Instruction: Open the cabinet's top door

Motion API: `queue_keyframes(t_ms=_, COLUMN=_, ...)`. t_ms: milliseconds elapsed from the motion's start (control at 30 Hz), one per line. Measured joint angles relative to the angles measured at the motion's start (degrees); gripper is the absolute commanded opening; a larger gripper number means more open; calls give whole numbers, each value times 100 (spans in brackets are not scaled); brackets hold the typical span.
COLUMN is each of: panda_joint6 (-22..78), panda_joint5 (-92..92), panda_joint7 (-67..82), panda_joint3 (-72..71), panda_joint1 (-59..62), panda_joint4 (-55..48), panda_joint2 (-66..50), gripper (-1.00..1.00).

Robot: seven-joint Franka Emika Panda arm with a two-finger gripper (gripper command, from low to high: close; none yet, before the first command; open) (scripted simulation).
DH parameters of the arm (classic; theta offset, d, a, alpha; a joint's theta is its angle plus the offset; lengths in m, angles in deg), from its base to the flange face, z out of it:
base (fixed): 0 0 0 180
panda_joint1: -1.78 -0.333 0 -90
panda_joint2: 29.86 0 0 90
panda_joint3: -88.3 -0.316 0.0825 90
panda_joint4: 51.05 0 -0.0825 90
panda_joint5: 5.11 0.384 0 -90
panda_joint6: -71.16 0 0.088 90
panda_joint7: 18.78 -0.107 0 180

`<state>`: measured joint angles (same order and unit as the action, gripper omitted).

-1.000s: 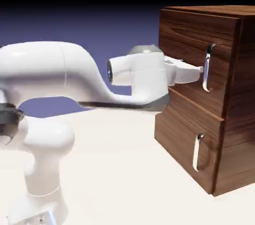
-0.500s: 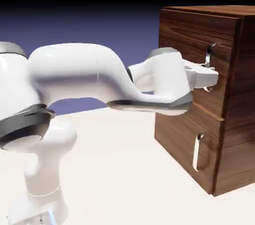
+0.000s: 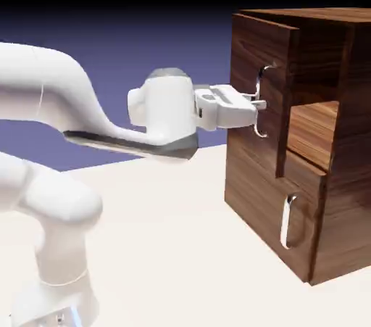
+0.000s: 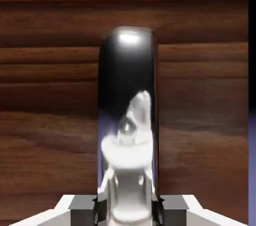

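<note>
With the gripper (image 3: 255, 106) clamping the handle (image 3: 259, 101), the door (image 3: 262, 93) is swinging out of the cabinet (image 3: 326, 202); pulling should follow its arc.

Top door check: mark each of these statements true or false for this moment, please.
1. The top door stands partly open, showing the cabinet interior. True.
2. The gripper is shut on the top door's handle. True.
3. The lower panel is pulled out too. False: it sits closed.
4. The fingers are on the lower handle. False: that handle is untouched.
5. In the hand view the handle sits between the fingers. True.
</note>
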<state>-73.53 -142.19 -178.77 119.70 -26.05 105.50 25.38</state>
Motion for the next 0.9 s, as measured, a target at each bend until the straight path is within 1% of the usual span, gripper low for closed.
queue_keyframes(t_ms=233, panda_joint6=885, panda_joint5=1742, panda_joint7=655, panda_joint3=-1367, panda_joint1=553, panda_joint4=842, panda_joint2=766, gripper=-100)
queue_keyframes(t_ms=467, panda_joint6=1895, panda_joint5=3490, panda_joint7=1125, panda_joint3=-2717, panda_joint1=546, panda_joint4=1289, panda_joint2=1314, gripper=-100)
queue_keyframes(t_ms=667, panda_joint6=2921, panda_joint5=4960, panda_joint7=1309, panda_joint3=-3953, panda_joint1=303, panda_joint4=1337, panda_joint2=1407, gripper=-100)
queue_keyframes(t_ms=900, panda_joint6=4211, panda_joint5=6517, panda_joint7=1251, panda_joint3=-5406, panda_joint1=136, panda_joint4=941, panda_joint2=955, gripper=-100)
